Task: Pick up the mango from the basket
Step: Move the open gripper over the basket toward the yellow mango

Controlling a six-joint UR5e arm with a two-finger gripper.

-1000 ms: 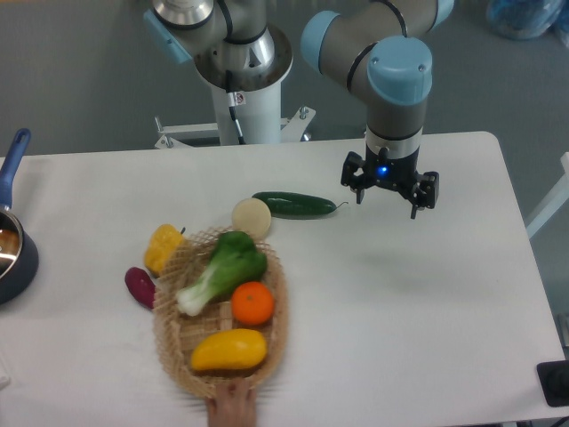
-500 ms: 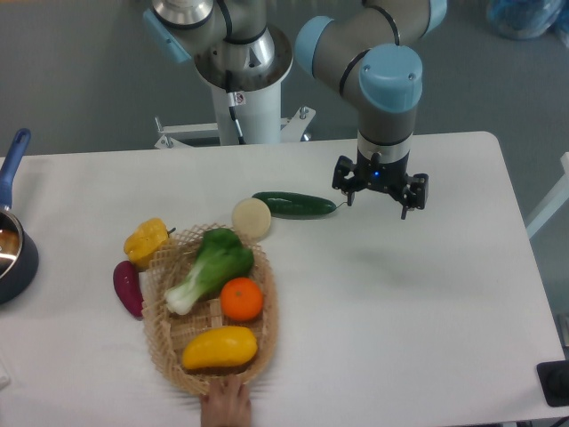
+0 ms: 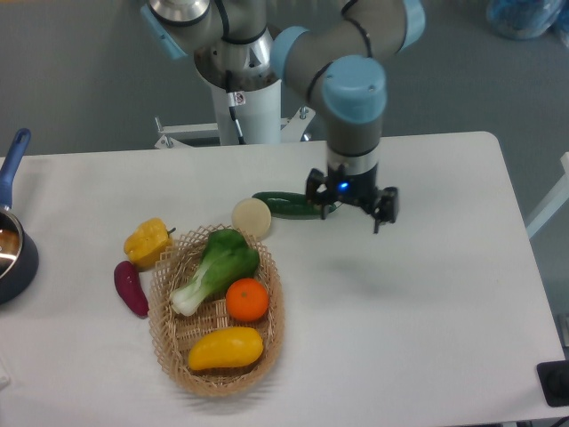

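My gripper (image 3: pixel 350 201) hung wide open above the table, well apart from the mango (image 3: pixel 226 348) at the basket (image 3: pixel 268 342) near end; best approach: descend across its narrow width.

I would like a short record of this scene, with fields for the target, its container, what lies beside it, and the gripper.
target: smooth oblong yellow-orange mango, at the basket's near end
container: oval tan woven wicker basket
also in basket: round orange, green leafy bok choy
outside basket: lumpy yellow bell pepper, purple eggplant, dark green cucumber, pale round onion
gripper: black two-finger gripper, open, empty, near the cucumber, far from the mango
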